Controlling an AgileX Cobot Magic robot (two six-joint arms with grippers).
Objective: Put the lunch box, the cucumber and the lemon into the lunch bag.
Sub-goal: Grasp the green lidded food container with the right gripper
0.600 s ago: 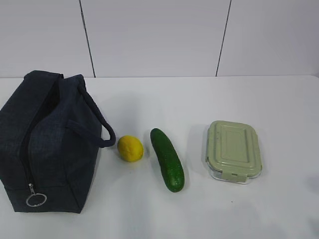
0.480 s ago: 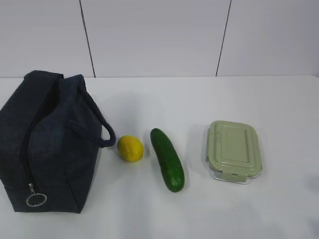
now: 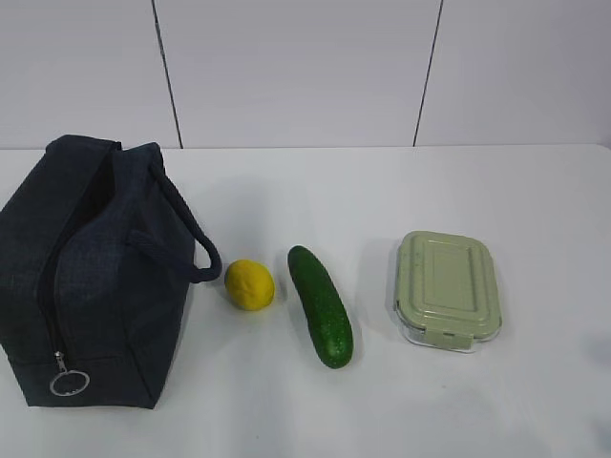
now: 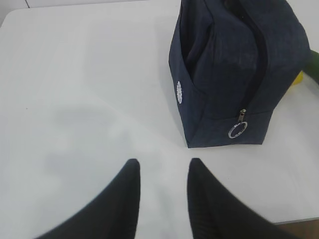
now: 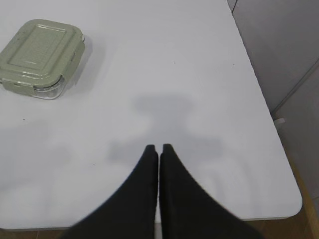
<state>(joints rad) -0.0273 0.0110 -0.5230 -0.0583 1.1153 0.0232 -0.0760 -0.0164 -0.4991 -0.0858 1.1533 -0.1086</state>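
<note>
nothing is packed yet: right of the unzipped lunch bag (image 3: 95, 277) we see the lemon (image 3: 249, 284), then the cucumber (image 3: 322, 305), then the lunch box (image 3: 447, 289). our left gripper (image 4: 162, 167) is parted and empty, our right gripper (image 5: 159, 148) clenched on nothing.

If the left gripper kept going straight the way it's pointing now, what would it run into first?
Probably the lunch bag. The left gripper, open over bare table, points forward; the bag's zipper end with the ring pull sits ahead, slightly right. Depth is unclear, so it might pass just left.
</note>
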